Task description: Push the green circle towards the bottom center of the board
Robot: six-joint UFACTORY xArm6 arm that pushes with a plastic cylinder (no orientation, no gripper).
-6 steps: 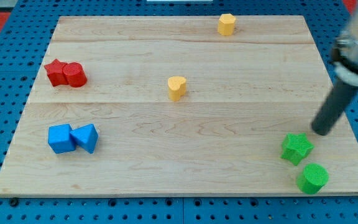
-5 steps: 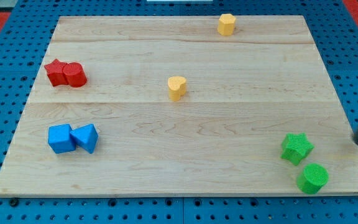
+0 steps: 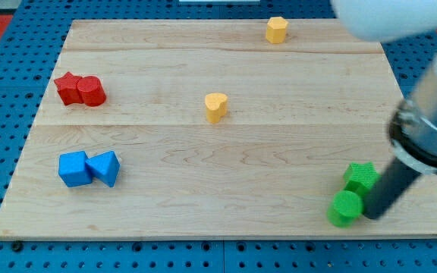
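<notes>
The green circle lies near the board's bottom right, just below and left of the green star, touching it or nearly so. My rod comes down from the view's right, and my tip rests against the circle's right side, below the star. The rod covers part of the star's right edge.
A yellow heart sits mid-board and a yellow hexagon at the top. A red star and red circle sit at the left. A blue cube and blue triangle sit at the lower left. The wooden board lies on a blue pegboard.
My rod swung out to the view's right edge and came back in low. The green circle has slid left from the bottom right corner to below the star's left side.
</notes>
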